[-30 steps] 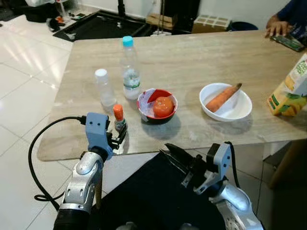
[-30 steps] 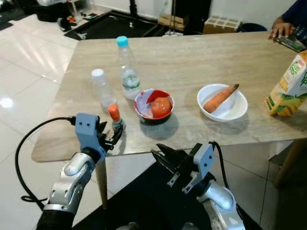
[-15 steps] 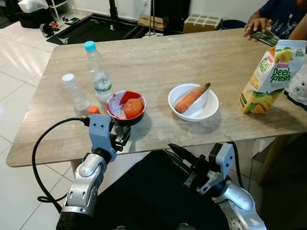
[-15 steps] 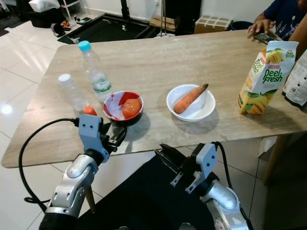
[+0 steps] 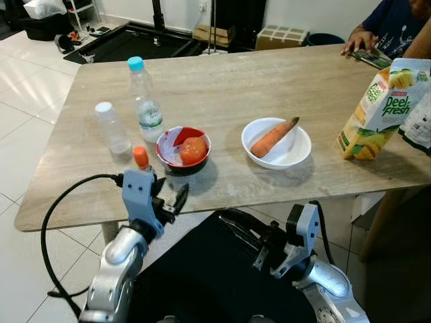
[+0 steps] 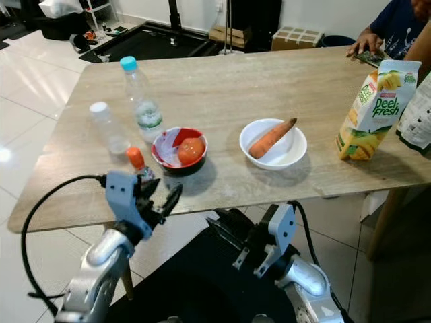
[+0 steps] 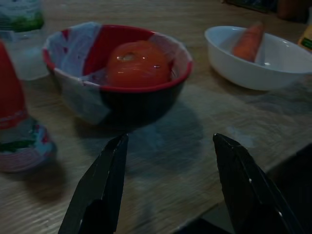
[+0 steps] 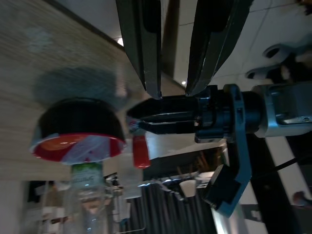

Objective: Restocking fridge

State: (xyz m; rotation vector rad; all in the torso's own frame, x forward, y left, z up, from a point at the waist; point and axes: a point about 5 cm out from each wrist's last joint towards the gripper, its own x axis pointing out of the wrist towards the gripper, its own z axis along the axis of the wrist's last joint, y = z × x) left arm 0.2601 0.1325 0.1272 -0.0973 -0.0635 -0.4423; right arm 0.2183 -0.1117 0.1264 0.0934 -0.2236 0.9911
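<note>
On the wooden table (image 5: 222, 81) a red bowl (image 5: 168, 145) holds a tomato (image 5: 193, 149). A white bowl (image 5: 300, 149) with a carrot (image 5: 273, 136) stands to its right. Left of the red bowl are a blue-capped water bottle (image 5: 143, 101), a white-capped bottle (image 5: 111, 128) and a small orange-capped bottle (image 5: 141, 160). A juice carton (image 5: 384, 108) stands at the right. My left gripper (image 5: 172, 200) is open at the table's near edge, pointing at the red bowl (image 7: 97, 97) with nothing between its fingers. My right gripper (image 5: 236, 225) hangs just off the table edge, its fingers a narrow gap apart and holding nothing.
A person's hand (image 5: 360, 42) rests on a phone at the table's far right corner. A white packet (image 5: 417, 128) stands beside the carton. White tiled floor (image 5: 27, 101) lies to the left, with a black mat (image 5: 128, 40) and boxes (image 5: 283, 35) beyond the table.
The whole view has swung right, bringing more of the carton into sight. My left gripper has left the orange-capped bottle and now points at the red bowl, fingers wider apart.
</note>
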